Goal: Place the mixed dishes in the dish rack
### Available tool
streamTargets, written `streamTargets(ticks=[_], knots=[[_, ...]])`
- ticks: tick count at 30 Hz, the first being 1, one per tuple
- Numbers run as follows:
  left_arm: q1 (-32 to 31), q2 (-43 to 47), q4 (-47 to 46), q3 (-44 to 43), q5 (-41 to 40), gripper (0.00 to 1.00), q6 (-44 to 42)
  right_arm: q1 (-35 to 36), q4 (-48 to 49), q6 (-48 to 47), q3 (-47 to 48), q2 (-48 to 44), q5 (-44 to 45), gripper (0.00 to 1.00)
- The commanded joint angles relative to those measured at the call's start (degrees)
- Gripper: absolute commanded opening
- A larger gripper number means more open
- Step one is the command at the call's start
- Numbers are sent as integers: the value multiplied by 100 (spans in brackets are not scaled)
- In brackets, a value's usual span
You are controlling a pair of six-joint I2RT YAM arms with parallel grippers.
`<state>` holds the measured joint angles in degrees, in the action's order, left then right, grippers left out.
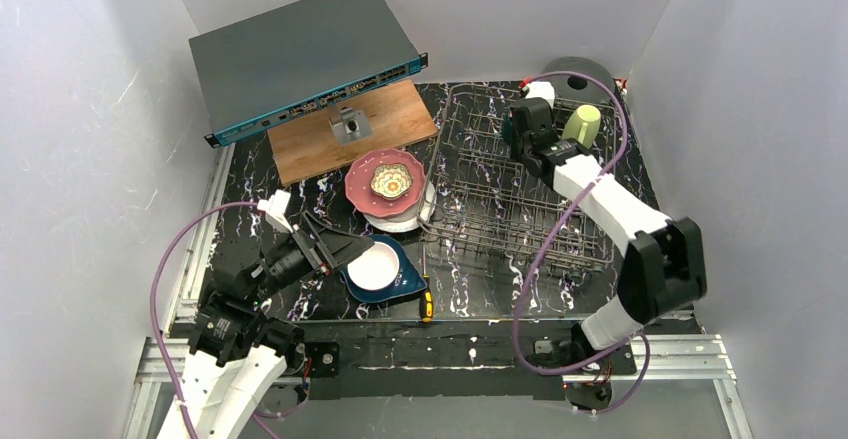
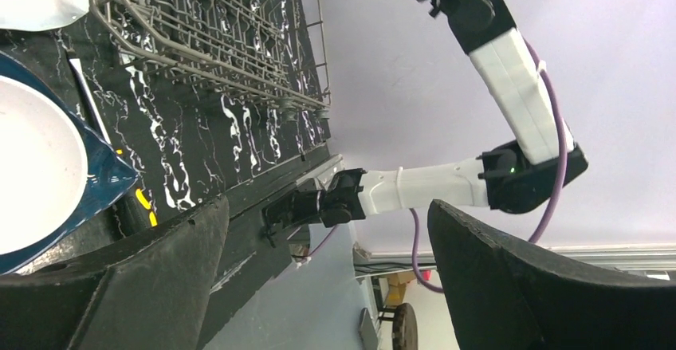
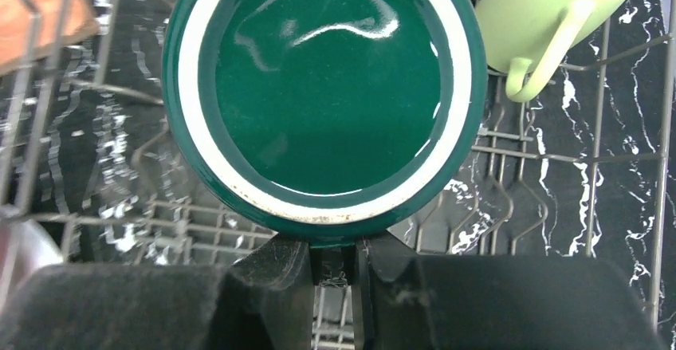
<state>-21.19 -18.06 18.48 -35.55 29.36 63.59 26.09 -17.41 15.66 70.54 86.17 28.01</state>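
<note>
Where your right arm rises from the near edge of the table, it folds at a high elbow and stretches forward over the dish rack, with its wrist above the rack's far end. Right gripper: jaws drawn narrow, pinching the near edge of the dark teal mug, whose round glossy face with a pale ring is turned to the wrist camera, above the rack's wires. Pale yellow-green mug: inside the rack at its far right corner, tilted, just beside the dark teal mug; whether they touch cannot be told. Left arm: you have it bent, forearm angled toward the table's middle. Left gripper: jaws spread wide, holding nothing, high above the table, well clear of the dark blue plate. White bowl: sitting on the dark blue plate, outside the rack, near its near left corner. Pink white-dotted plate: left of the rack, resting on the white plate, with the small cream flower-shaped dish on top. Yellow-and-black-handled screwdriver: on the table just beside the dark blue plate's right edge. Wooden board: beyond the plate stack, with a grey flat box just behind it.
</note>
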Motion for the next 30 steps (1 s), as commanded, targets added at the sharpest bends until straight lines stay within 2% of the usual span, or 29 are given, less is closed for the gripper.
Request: streamTargets(ticks=[1,9,15,30], knots=[[-26,24,470,-219,-41,95,-310,-298,725,-546,638,475,349,1],[-26,68,575,-249,-120,95,-239,-775,607,-634,1159,1349,196,1],[-26,39,713,-296,-159,95,-256,-1114,704,-442,1276,1621,-192,1],[-26,126,921,-333,-244,95,-205,-1532,495,-468,2063,2622,-645,1]])
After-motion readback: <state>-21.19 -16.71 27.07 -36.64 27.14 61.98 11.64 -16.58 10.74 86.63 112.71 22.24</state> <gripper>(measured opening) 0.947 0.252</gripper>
